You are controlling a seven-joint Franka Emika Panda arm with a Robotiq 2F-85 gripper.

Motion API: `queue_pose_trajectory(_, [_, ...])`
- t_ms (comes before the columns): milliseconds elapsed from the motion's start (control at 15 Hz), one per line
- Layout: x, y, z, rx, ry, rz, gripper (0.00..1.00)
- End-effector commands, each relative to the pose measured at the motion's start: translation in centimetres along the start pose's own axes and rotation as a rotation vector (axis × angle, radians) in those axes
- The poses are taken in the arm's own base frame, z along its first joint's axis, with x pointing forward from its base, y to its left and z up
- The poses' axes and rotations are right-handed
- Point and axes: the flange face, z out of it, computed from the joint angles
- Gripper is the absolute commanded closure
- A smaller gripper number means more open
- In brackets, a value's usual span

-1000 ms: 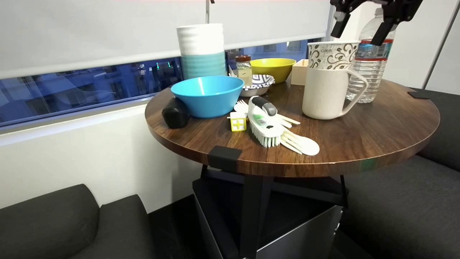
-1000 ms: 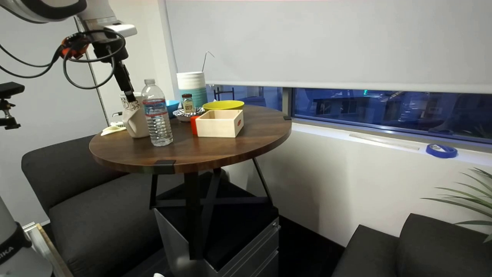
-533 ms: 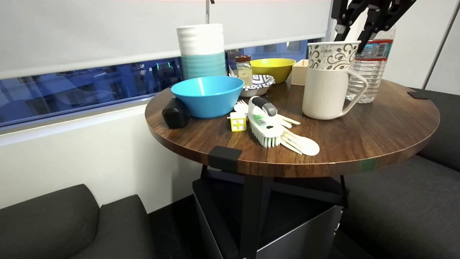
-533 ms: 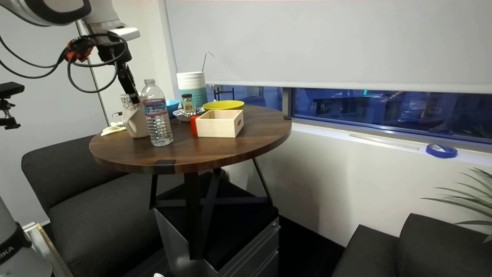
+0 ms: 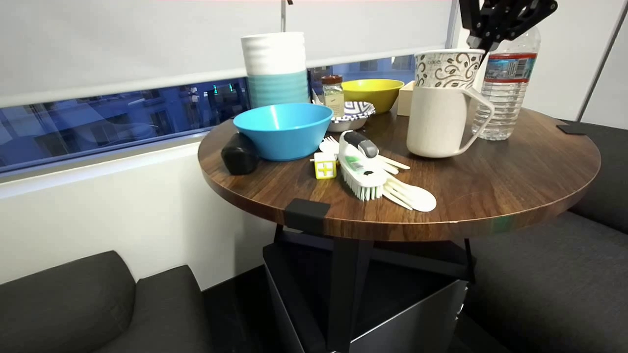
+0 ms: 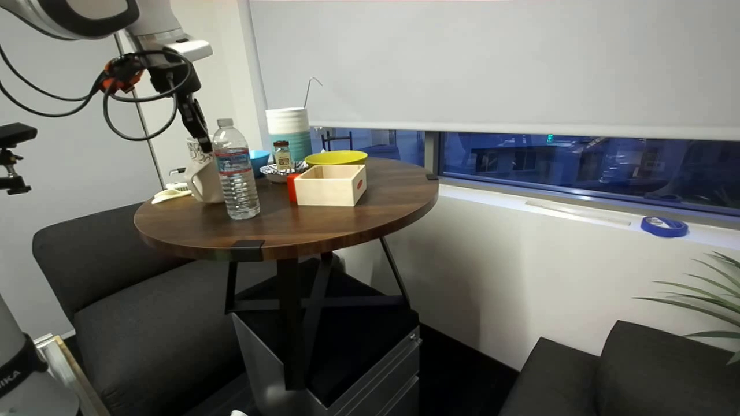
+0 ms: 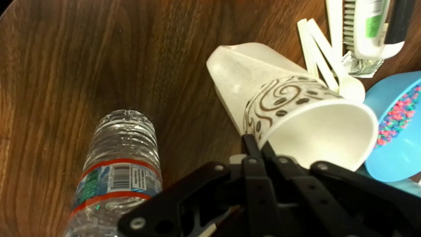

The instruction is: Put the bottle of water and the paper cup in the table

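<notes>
Where the mug (image 5: 434, 122) stands on the round, dark-brown table (image 5: 532, 181), the paper cup (image 7: 289, 95) sits nested in its mouth, with the swirl-patterned upper part and the rolled rim showing above the mug's own edge. Over the mug's handle side is the hand (image 7: 260, 144), its two fingers (image 7: 252, 146) drawn together and clamped on the cup's wall: in the wrist view one tip lies against the outside of the cup at the rim, and the other reaches over the inner side. The cup is thus right at the fingertips, its white inside open to view beside them.

Close by the mug's handle, the bottle of water (image 5: 505, 93) stands upright on the table; the wrist view shows a strip of the table between bottle and mug. The fingertips are apart from the bottle, though whether the hand's dark linkage touches it, I cannot tell.

On the side of the mug away from the handle, pale cutlery (image 5: 423, 199) lies on the table with a scrub brush (image 5: 360, 171) next to it, and a blue bowl (image 5: 284, 127) stands farther from the mug, coloured bits (image 7: 394, 121) inside it showing in the wrist view. In an exterior view a yellow bowl (image 5: 371, 91) and a wooden box (image 5: 405, 101) stand behind the mug.
</notes>
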Motion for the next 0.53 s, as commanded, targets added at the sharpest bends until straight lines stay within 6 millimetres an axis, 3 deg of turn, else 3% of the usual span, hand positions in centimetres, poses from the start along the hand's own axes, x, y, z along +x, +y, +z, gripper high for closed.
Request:
queue_pose_trajectory(0, [0.34, 0.11, -0.78, 0.037, 0.026, 0.038, 0.99])
queue_pose_trajectory(467, [0.2, -0.35, -1.46, 0.027, 0.068, -0.016, 0.99])
